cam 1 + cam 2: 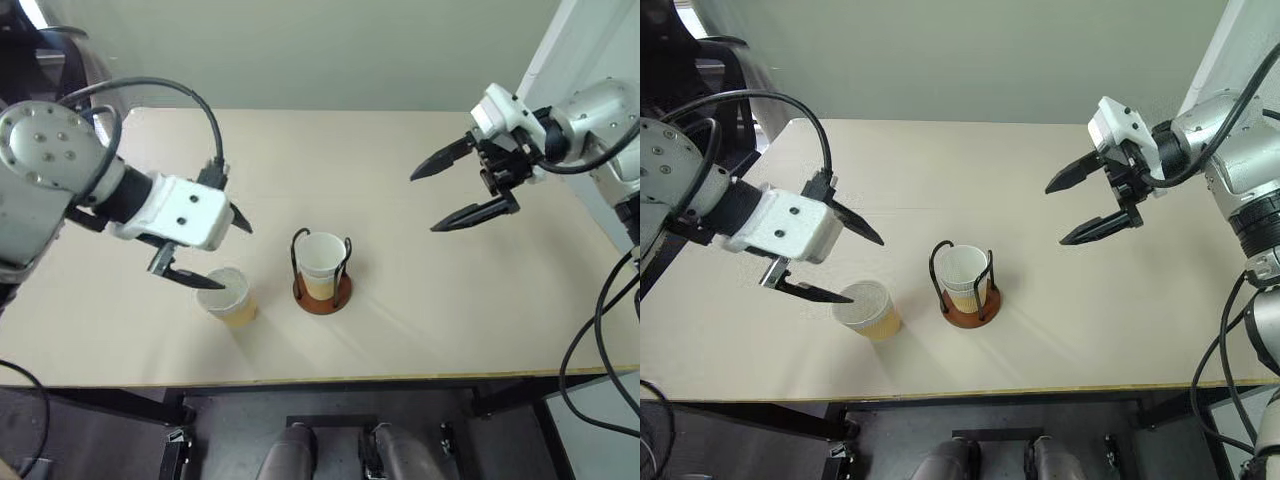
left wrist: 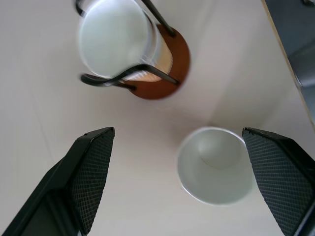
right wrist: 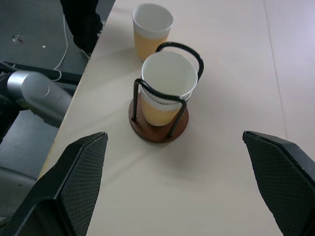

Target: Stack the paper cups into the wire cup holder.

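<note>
Beside the wire cup holder (image 1: 322, 290), the open left pincer (image 1: 215, 250) hovers over a paper cup (image 1: 230, 297).

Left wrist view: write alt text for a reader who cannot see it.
An upright paper cup stands on a pale table between the left hand's open black fingers. Beyond it, apart from it, a wire holder on a brown disc base has a cup in it.
</note>
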